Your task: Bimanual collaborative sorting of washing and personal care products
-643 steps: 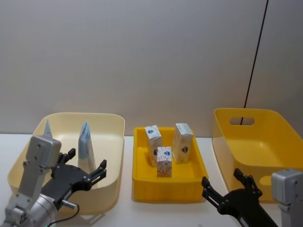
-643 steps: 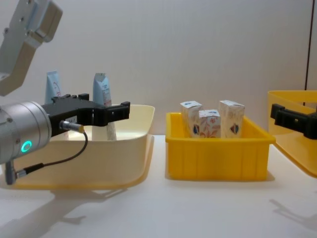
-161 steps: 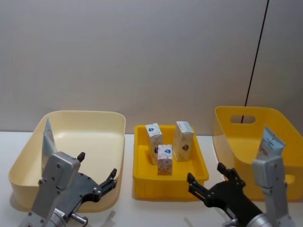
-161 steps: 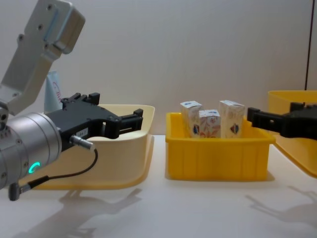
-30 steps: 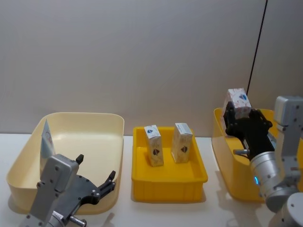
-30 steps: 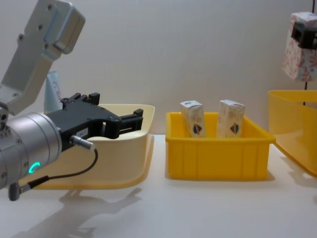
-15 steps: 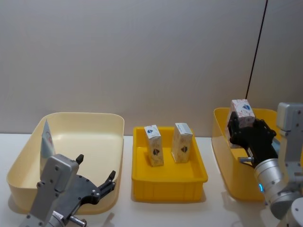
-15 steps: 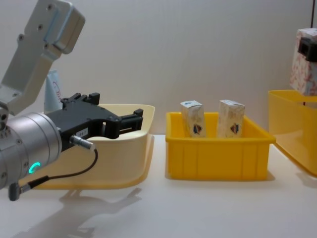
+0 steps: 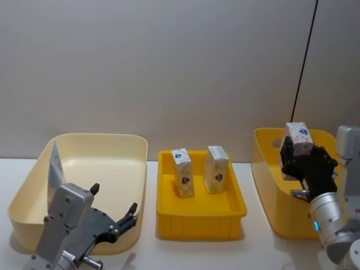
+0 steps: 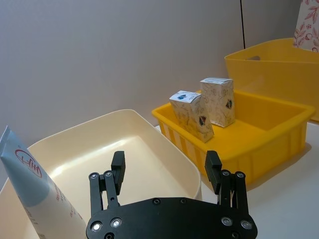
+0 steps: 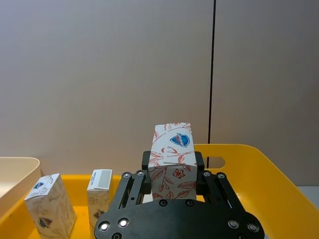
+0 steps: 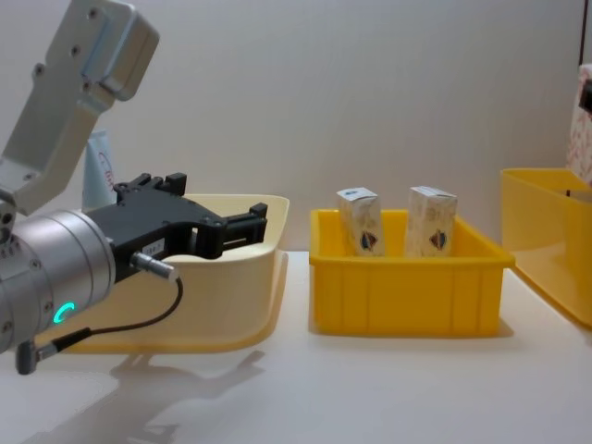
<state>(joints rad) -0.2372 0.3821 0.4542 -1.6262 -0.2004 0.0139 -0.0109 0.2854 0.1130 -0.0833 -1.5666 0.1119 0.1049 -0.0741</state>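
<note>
A floral carton [image 9: 297,135] is clamped upright in the right hand [image 9: 304,160], held over the rim of the big yellow bin [image 9: 270,185] — the landmark for the rest. In the right wrist view the carton [image 11: 172,162] stands between the two black fingers [image 11: 145,167], its blue emblem facing the camera, with the bin's wall and handle slot just behind it. In the chest view its edge [image 12: 584,125] shows above the bin's rim [image 12: 541,213].

To the left of the big yellow bin, just beside it, sits a low yellow tray [image 9: 199,216]. Two more cartons stand in it: one [image 9: 183,172] leaning a little, the other [image 9: 216,169] upright and closer to the bin. They are near each other but apart.

Farther left of the bin, past the tray, is a cream bin [image 9: 112,146]. A pale-blue tube [image 9: 54,171] leans against its far-left wall, cap end down — the left wrist view shows red lettering on it [image 10: 37,189].

The left hand [image 9: 112,222] hangs at the near edge of the cream bin, its fingers [image 10: 118,169] spread wide apart and gripping nothing. In the chest view it [image 12: 217,227] reaches in from the left in front of the cream bin.

All three containers rest on a white surface [image 12: 370,388].
</note>
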